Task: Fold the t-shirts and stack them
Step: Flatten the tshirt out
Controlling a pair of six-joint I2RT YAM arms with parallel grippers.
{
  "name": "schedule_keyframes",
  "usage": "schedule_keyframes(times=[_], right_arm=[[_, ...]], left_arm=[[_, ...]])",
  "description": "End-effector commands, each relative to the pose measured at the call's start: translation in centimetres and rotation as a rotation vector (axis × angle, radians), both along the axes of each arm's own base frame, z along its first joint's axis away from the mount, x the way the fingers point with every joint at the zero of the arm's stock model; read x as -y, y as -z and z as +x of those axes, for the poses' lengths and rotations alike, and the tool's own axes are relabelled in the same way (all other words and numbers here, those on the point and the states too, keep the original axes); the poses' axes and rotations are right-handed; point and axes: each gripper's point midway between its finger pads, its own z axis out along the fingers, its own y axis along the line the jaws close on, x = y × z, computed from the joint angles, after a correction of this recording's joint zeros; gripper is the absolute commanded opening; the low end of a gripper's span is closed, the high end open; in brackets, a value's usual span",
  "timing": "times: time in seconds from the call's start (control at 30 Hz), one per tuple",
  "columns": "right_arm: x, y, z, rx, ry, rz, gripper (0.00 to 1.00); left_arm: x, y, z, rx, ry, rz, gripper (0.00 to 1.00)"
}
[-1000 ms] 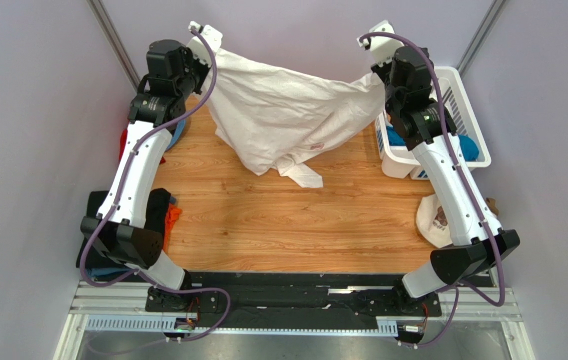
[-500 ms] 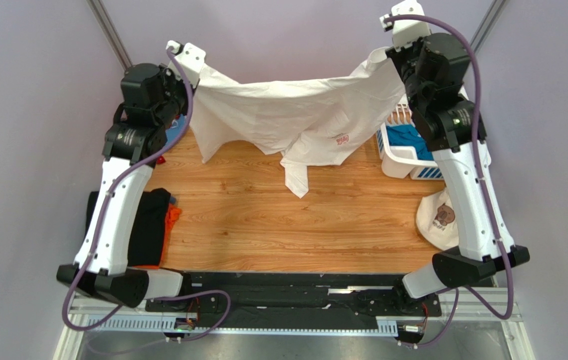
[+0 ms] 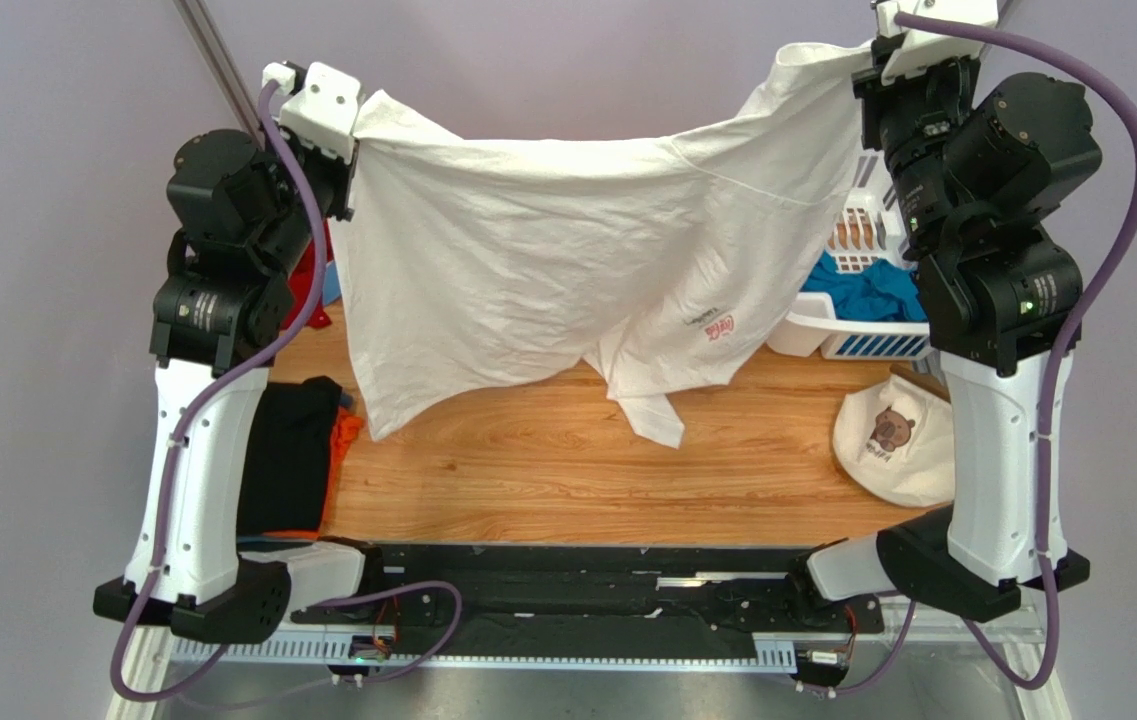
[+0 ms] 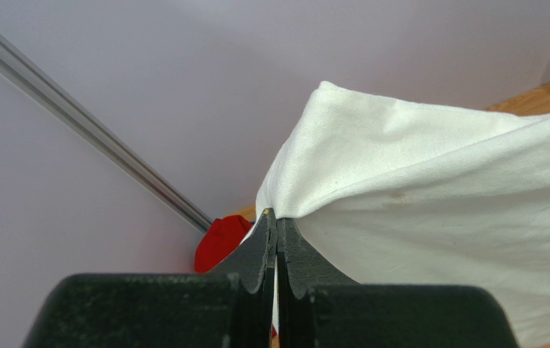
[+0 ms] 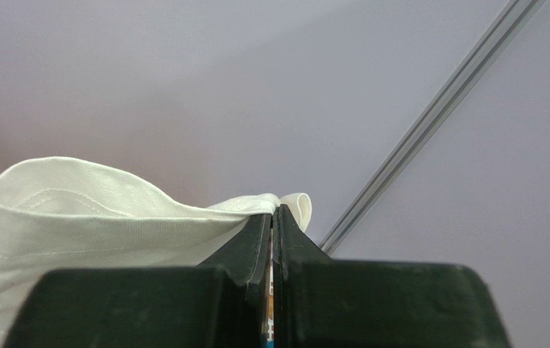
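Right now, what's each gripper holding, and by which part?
Both grip the white t-shirt: left gripper one upper corner, right gripper the opposite hemmed edge.

Materials and finishes, all views

White t-shirt (image 3: 529,285): soft matt knit cloth, creased, fine rib at the stitched hem; table (image 3: 559,480): wood-grain top, smooth, slight sheen; left gripper (image 4: 276,220) and right gripper (image 5: 273,217): matt black plastic, faintly grainy; basket (image 3: 867,344): white slatted plastic, slightly glossy; rail (image 4: 74,116): brushed grey metal; cables (image 3: 1123,165): smooth purple sheathing; cream bag (image 3: 920,458): matt cloth; wall (image 5: 183,72): plain, matt.
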Motion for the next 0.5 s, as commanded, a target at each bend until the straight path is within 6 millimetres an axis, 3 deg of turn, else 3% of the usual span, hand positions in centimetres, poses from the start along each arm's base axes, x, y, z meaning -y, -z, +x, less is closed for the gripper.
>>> schedule_keyframes(times=[0.0,0.13,0.23,0.4,0.43,0.47], right_arm=[[0.6,-1.4,1.6,0.054,0.062,0.006,0.00],[1.1,-0.3,4.3,0.026,0.148,-0.075,0.00],[1.4,-0.7,4.9,0.046,0.180,-0.100,0.00],[2.3,-2.9,2.7,0.106,0.199,-0.092,0.00],[2.8,-3.6,1.5,0.125,0.199,-0.083,0.00],[3.0,-4.0,0.7,0.134,0.196,-0.080,0.00]], left_arm=[[-1.1,-3.2,0.7,0.076,-0.072,-0.046,0.00],[-2.8,-3.2,3.3,0.087,-0.191,-0.019,0.00],[-3.3,-3.8,4.1,0.122,-0.228,-0.020,0.00],[-3.8,-5.3,1.6,0.162,-0.228,-0.048,0.00],[-3.8,-5.2,1.1,0.157,-0.221,-0.044,0.00],[-3.9,-6.1,-0.6,0.184,-0.207,-0.054,0.00]])
